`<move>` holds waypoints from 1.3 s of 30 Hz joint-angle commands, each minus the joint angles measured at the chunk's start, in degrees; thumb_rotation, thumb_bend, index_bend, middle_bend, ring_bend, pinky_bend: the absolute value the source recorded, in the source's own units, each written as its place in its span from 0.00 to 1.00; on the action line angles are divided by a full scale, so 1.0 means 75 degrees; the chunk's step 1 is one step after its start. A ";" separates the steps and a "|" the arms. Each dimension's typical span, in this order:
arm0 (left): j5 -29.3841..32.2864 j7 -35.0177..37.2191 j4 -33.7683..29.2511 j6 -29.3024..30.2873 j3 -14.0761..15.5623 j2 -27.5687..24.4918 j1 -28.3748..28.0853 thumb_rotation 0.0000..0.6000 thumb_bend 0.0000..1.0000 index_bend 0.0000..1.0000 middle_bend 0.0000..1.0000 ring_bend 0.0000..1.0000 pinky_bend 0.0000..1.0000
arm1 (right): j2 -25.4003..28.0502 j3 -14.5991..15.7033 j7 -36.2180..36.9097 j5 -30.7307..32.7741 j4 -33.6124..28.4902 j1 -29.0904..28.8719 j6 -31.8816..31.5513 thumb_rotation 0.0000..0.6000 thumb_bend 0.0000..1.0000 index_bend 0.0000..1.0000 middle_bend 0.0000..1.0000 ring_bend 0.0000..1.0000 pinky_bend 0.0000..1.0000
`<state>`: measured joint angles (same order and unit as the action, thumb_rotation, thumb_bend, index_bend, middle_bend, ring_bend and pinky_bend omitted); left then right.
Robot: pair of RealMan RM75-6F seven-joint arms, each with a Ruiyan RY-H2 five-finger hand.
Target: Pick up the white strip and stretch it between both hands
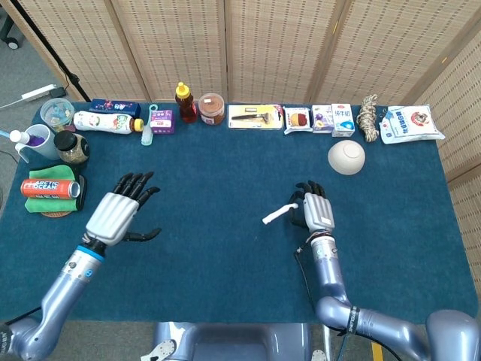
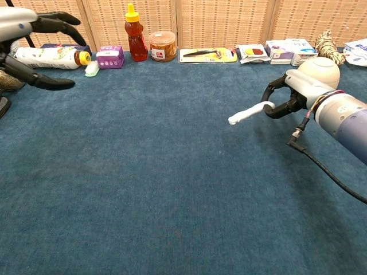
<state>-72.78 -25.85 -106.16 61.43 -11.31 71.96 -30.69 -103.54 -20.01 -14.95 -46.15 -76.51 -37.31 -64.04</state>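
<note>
The white strip [image 1: 279,213] [image 2: 249,113] is a short pale band lifted off the blue table, sticking out to the left of my right hand [image 1: 316,213] [image 2: 296,94], which pinches its right end. My left hand [image 1: 118,216] [image 2: 28,31] hovers over the left part of the table with its fingers spread and nothing in them. A wide gap of bare cloth separates the left hand from the strip's free end.
Along the far edge stand a honey bottle [image 1: 185,103], a jar [image 1: 212,109], packets and a rope coil [image 1: 368,116]. A white bowl [image 1: 346,157] sits just behind my right hand. A drink can on a green cloth [image 1: 50,188] and cups lie at the left edge.
</note>
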 commanded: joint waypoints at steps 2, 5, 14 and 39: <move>0.0518 -0.0715 0.0030 -0.0270 -0.0090 0.0654 -0.0538 0.46 0.13 0.20 0.01 0.05 0.06 | -0.0040 -0.0050 -0.0101 0.0059 -0.0083 0.0053 -0.0124 1.00 0.53 0.58 0.19 0.06 0.00; 0.0843 -0.1076 0.0075 -0.0315 -0.0114 0.0955 -0.0770 0.45 0.12 0.21 0.02 0.06 0.06 | -0.0046 -0.0076 -0.0143 0.0063 -0.0139 0.0077 -0.0190 1.00 0.53 0.58 0.19 0.06 0.00; 0.2170 -0.2501 0.0536 0.0036 -0.0276 0.2342 -0.1603 0.72 0.12 0.26 0.07 0.13 0.06 | -0.0059 -0.0126 -0.0129 0.0099 -0.0396 0.0184 -0.0269 1.00 0.53 0.58 0.19 0.06 0.00; 0.3355 -0.3377 0.1952 0.0444 -0.0588 0.4559 -0.2988 0.85 0.28 0.33 0.09 0.15 0.06 | -0.0412 -0.0275 -0.0319 0.0256 -0.0600 0.0184 -0.0490 1.00 0.53 0.58 0.19 0.06 0.00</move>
<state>-47.91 -51.29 -92.02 64.82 -15.43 105.68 -52.72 -106.61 -22.08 -17.33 -44.23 -81.00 -35.93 -67.72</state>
